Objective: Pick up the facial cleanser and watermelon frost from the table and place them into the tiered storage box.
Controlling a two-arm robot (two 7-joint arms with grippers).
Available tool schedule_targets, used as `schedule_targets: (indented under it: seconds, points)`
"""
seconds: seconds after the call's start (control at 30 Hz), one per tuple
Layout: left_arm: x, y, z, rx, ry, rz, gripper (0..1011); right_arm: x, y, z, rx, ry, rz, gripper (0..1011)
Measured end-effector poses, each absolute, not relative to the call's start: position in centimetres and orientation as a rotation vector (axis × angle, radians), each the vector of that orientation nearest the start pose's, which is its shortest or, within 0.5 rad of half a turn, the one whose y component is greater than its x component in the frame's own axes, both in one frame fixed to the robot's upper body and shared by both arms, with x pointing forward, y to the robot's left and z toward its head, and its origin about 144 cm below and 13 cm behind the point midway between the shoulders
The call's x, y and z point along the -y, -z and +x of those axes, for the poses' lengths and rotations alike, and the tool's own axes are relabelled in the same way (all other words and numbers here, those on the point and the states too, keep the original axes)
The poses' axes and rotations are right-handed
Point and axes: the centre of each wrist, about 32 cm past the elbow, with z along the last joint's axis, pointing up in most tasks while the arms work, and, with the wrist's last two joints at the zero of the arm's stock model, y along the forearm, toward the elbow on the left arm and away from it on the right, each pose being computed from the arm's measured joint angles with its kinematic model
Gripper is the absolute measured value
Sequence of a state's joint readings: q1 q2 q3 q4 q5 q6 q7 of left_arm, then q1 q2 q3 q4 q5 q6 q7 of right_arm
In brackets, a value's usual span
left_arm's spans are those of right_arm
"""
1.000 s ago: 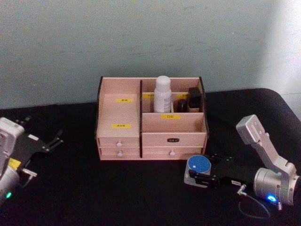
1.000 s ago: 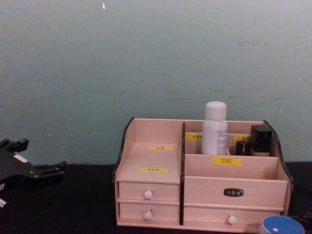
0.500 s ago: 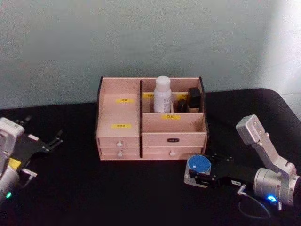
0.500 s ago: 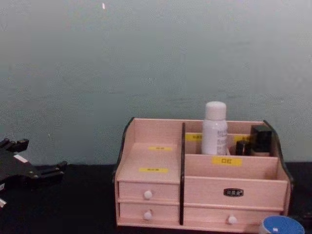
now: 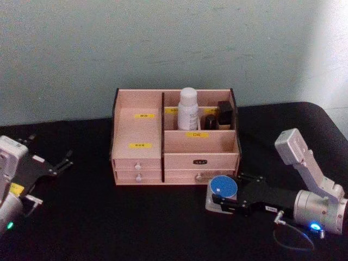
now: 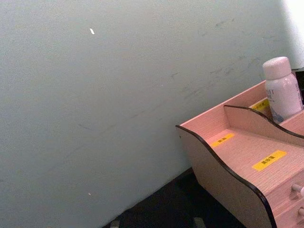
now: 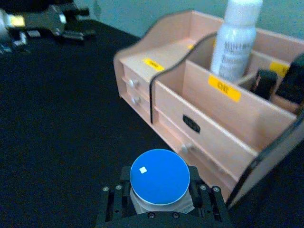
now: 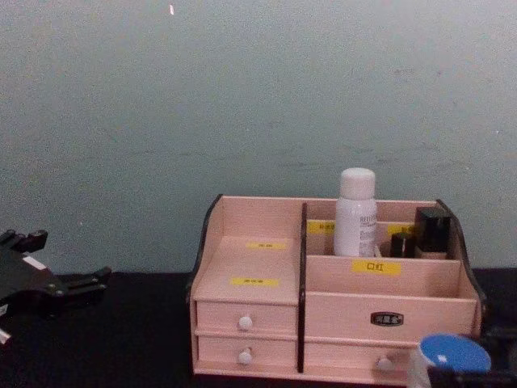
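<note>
— Where's the watermelon frost [image 5: 223,187] relative to your tool?

— I've got it in the right gripper [image 5: 219,200]. The fingers are closed against both sides of the little round jar below its blue lid, which faces up. It sits low over the black table [image 5: 109,217], just in front of the tiered storage box [image 5: 138,155], by the lower right drawer [image 5: 199,176].

— Is it off the table?

— Yes, just, though in the chest view the frame edge cuts off the jar's bottom, and in the right wrist view the gripper body hides its base.

— And the facial cleanser [image 5: 188,109]?

— It's upright in a rear compartment of the box's right section. There are dark items [image 5: 224,114] beside it that I can't identify.

— What about the other arm?

— The left gripper [image 5: 54,166] is parked at the table's left edge, fingers spread, nothing in it, well apart from the box.
</note>
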State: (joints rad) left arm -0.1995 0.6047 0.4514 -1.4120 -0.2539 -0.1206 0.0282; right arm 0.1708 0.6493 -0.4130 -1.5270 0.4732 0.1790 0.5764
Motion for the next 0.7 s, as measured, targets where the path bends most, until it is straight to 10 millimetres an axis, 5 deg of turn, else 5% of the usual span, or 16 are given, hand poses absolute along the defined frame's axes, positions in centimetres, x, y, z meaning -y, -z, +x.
schedule_targets:
  seconds: [0.7]
  points:
    - [-31.0,-114.0,48.9,0.285,-1.248,0.305,1001,27.2,-120.6,51.7,0.032,0.559,-0.200,711]
